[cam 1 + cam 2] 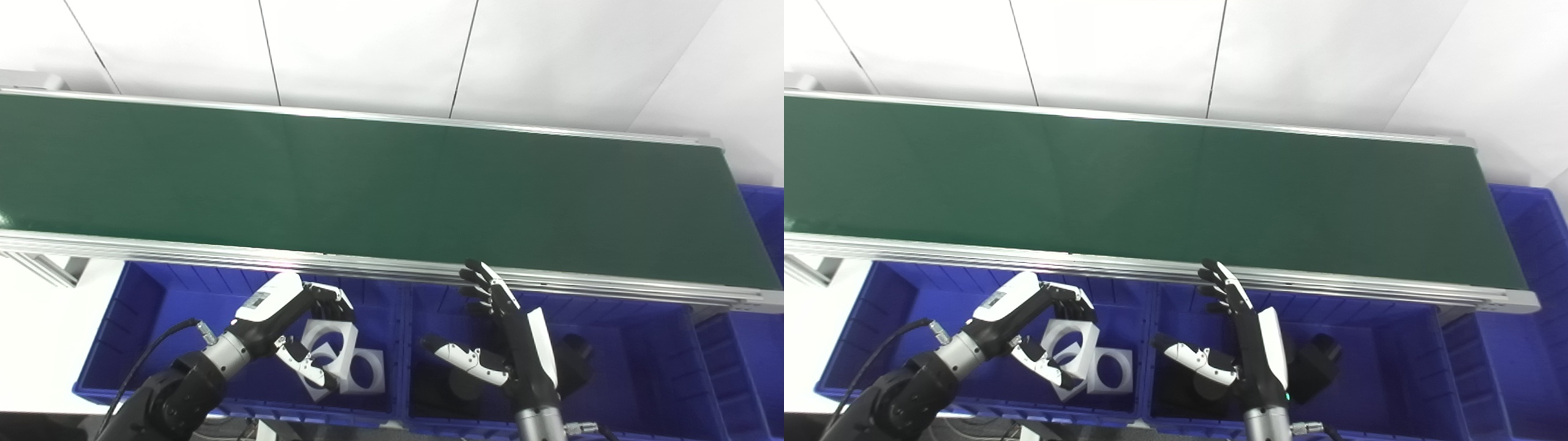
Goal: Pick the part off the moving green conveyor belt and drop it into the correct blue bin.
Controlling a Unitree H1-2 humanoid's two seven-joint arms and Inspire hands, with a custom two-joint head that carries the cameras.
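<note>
In the left eye view, no part is seen anywhere on the green conveyor belt [367, 190]; its surface is bare from end to end. The left hand [294, 334] is held over the left blue bin [110, 343], and its fingers [327, 300] are curled around a white square part with a round hole [331, 340]. A second white part [364, 370] lies just beside it at 4 o'clock, on the bin floor. It is judged that the pick is done and only the release is left. The right hand [511, 343] is held upright over the middle blue bin [637, 367], its fingers spread apart and empty; dark parts [572, 361] lie under it.

In the right eye view, the same is shown. A further blue bin [1528, 245] is seen at 3 o'clock past the belt end. White wall panels [1121, 55] are behind the belt at 12 o'clock, and a white floor or desk [808, 306] lies at 9 o'clock.
</note>
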